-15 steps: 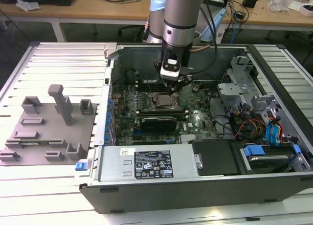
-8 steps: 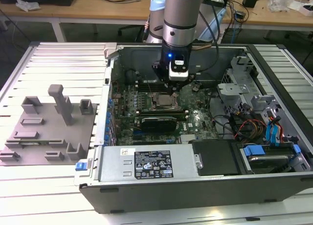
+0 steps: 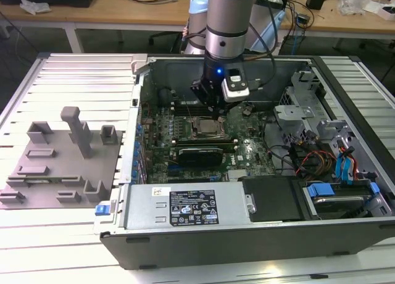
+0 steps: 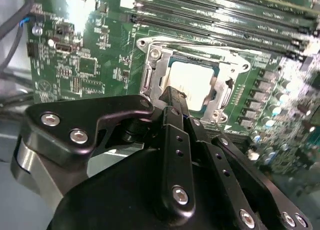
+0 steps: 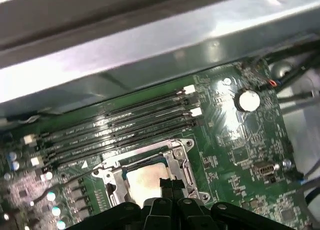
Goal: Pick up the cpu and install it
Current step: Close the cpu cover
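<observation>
In socket frame [image 4: 154, 76], cpu [image 4: 192, 81] seen seated, centre of exterior view. Just above it, gripper [image 4: 173, 95] is held, fingers drawn narrow, tips almost touching.

An open computer case [image 3: 247, 250] is laid on a slatted metal table [image 3: 68, 80]. Inside, a green motherboard [image 4: 75, 70] is seen, with black memory slots [image 5: 115, 130] beside a metal socket frame [image 4: 152, 77]. A grey fixture tray [image 3: 55, 173] is set to the exterior view's left of the case.
</observation>
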Motion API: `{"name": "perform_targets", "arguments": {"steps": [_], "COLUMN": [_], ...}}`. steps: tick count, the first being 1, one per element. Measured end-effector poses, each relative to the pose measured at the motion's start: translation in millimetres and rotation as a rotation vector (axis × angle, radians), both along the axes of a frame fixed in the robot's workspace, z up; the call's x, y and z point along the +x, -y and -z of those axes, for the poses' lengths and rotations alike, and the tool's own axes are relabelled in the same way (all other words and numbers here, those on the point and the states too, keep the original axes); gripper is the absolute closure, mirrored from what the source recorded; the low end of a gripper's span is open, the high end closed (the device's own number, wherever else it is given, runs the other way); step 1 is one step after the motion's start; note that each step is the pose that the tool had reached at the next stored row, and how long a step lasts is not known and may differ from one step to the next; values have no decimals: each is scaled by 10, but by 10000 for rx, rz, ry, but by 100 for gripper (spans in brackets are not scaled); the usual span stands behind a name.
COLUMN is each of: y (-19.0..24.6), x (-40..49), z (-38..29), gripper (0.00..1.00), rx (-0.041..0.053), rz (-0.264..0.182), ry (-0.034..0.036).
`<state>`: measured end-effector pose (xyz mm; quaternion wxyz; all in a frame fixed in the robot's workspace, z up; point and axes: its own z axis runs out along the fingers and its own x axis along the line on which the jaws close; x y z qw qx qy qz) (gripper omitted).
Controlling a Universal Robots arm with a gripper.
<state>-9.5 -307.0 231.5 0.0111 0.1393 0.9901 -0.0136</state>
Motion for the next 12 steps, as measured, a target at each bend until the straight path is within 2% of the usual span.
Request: {"name": "perform_targets", "arguments": {"steps": [7, 12], "y": [0, 0], "x": [0, 0], "z": [3, 3], "gripper": [89, 89], "rx": [-5, -9], "rz": [-1767, -1840], "ry": [-1, -1]}}
